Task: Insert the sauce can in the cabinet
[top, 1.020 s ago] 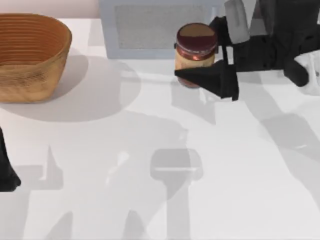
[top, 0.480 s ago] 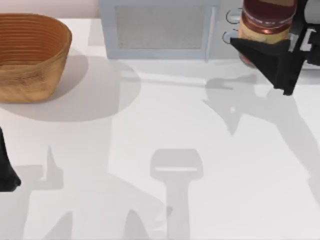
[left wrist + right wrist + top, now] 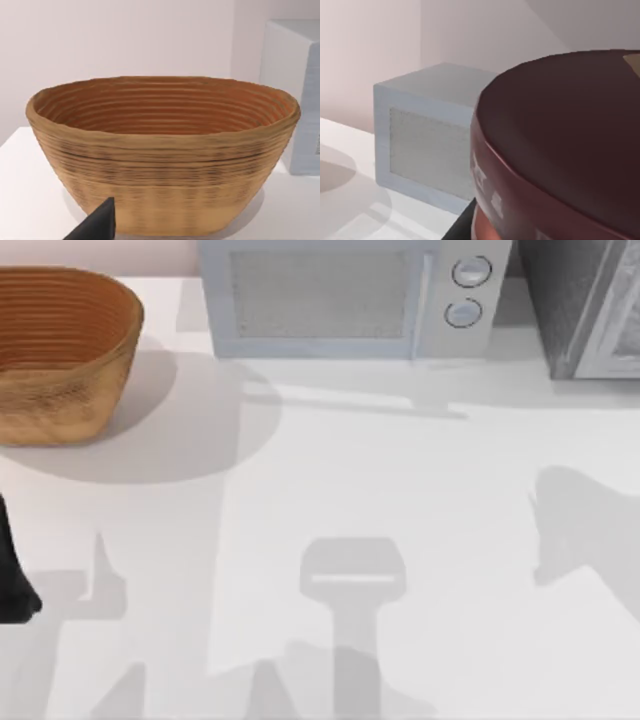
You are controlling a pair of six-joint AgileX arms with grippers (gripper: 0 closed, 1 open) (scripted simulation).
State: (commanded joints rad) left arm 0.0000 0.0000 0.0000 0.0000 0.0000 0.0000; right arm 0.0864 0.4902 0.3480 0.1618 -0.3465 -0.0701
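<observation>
- Top view: the right arm and the sauce can it carried in front of the microwave (image 3: pixel 350 300) a second ago, then over the knobs half a second ago, have now left this view's frame; what is left on that side is a soft shadow on the counter (image 3: pixel 400 460).
- The cabinet (image 3: pixel 580 305) sits at the far right corner of the counter, just beside the microwave, its dark speckled side and pale framed door panel facing the front.
- Right wrist view: the sauce can (image 3: pixel 560 150) looms very close to the camera, its maroon lid uppermost, with the microwave beyond it. A dark sliver beneath the can is probably part of the right end effector; I judge it is pinching the can, since the can hangs so close to the wrist, but the fingers themselves are not plainly visible.
- Meaning for the task: the can appears lifted and swung rightward, toward the cabinet side. Insertion is not yet done, and I cannot tell whether the cabinet door is open.
- Left arm: parked at the counter's left edge, near the basket (image 3: pixel 60 350). In the left wrist view one dark fingertip of the left end effector (image 3: pixel 97 225) shows before the basket; whether it is spread or pressed together I cannot tell.
</observation>
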